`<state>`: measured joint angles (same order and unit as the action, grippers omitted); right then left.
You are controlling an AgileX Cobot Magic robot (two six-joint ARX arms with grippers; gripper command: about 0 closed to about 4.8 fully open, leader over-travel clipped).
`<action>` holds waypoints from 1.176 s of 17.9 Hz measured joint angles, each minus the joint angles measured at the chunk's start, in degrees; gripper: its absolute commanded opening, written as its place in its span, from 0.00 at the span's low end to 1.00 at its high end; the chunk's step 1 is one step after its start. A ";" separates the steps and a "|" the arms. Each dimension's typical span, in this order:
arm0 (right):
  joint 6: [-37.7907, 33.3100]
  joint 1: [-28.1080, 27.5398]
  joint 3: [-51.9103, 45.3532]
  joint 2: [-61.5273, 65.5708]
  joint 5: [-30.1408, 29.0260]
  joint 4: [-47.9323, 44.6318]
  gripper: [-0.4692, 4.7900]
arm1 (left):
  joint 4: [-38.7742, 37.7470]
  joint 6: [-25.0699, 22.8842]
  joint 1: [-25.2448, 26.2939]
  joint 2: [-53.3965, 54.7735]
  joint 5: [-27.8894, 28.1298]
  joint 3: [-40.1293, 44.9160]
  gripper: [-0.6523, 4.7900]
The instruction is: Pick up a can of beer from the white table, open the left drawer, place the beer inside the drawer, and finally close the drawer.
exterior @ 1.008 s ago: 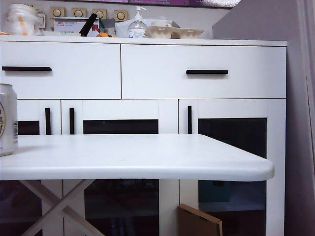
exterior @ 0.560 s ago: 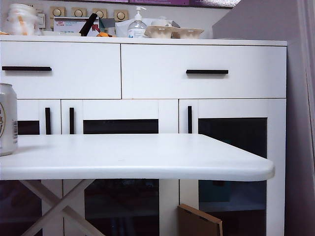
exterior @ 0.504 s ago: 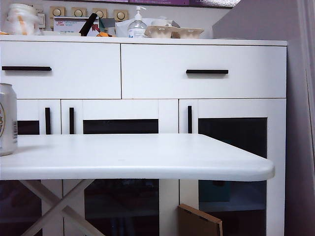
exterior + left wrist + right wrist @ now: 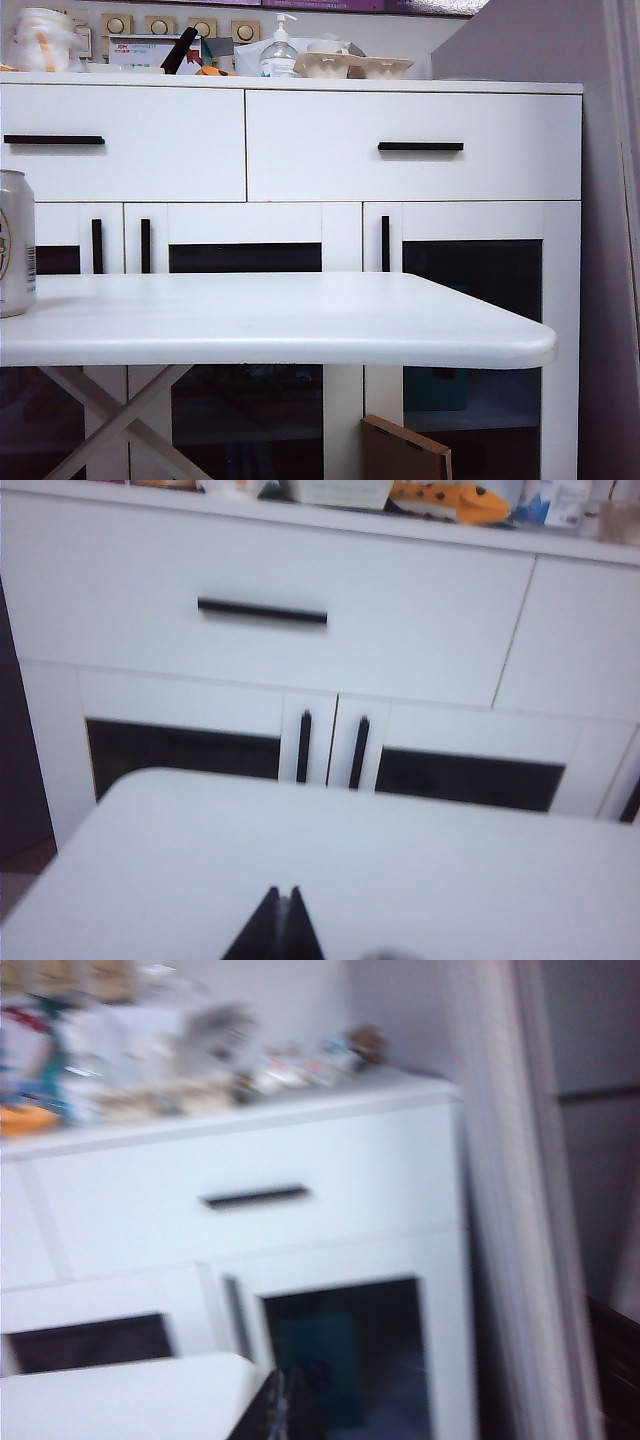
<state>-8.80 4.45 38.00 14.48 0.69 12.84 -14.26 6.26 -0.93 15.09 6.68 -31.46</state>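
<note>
The can [image 4: 15, 243] stood upright on the table [image 4: 300, 320], at its left edge as the exterior view showed it, cut off by the frame so that only part of its silver side and label could be seen. Nothing touched it. Behind the table stood the cabinet [image 4: 340, 235], with the left drawer [image 4: 140, 160] shut flush and its black handle [image 4: 54, 139] level; the right drawer [image 4: 420, 180] beside it was shut too. A pump bottle [image 4: 279, 50] and some clutter sat on the cabinet top. Neither arm appeared in the exterior view. In the left wrist view the left gripper [image 4: 282, 927] hung over the near part of the table with its two dark fingers pressed together, gripping nothing, and pointed toward the left drawer [image 4: 270, 610] and the dark glass doors below it. In the right wrist view, which was badly blurred, the right gripper [image 4: 276, 1410] seemed likewise closed and empty, its tips just past the table's right corner [image 4: 130, 1395], facing the right drawer [image 4: 250, 1195] and the glass door beneath. The can's top just showed at the bottom edge of the left wrist view, but not in the right wrist view.
</note>
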 measured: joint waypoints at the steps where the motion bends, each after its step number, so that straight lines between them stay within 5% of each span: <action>1: 0.02 0.00 3.87 3.54 -2.51 0.31 0.08 | -0.17 0.00 0.00 3.89 -0.09 -3.37 0.11; 10: -1.49 0.81 24.39 24.85 -27.21 5.62 0.08 | -9.35 0.00 -3.93 16.61 -9.64 -16.48 0.11; 15: -1.86 18.12 24.65 29.90 -24.57 6.16 0.08 | -9.62 -0.17 -8.59 18.38 -9.73 -16.50 0.11; 16: -1.73 23.50 24.61 31.52 -22.16 6.29 0.08 | -9.64 -0.20 -8.83 18.91 -9.84 -16.48 0.19; 17: -1.57 28.48 24.48 32.70 -18.62 6.49 0.08 | -9.92 -0.20 -8.79 19.37 -9.99 -16.46 0.42; 18: -0.92 32.44 24.52 33.20 -14.99 6.25 0.08 | -9.97 -0.17 -8.79 19.43 -10.38 -16.46 0.93; 21: 1.40 41.16 24.57 34.86 -10.27 5.99 0.08 | -9.29 -0.20 -8.76 20.85 -9.90 -14.93 1.00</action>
<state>-7.40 45.60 62.57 49.34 -9.58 18.83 -23.55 6.07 -9.69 35.94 -3.22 -46.39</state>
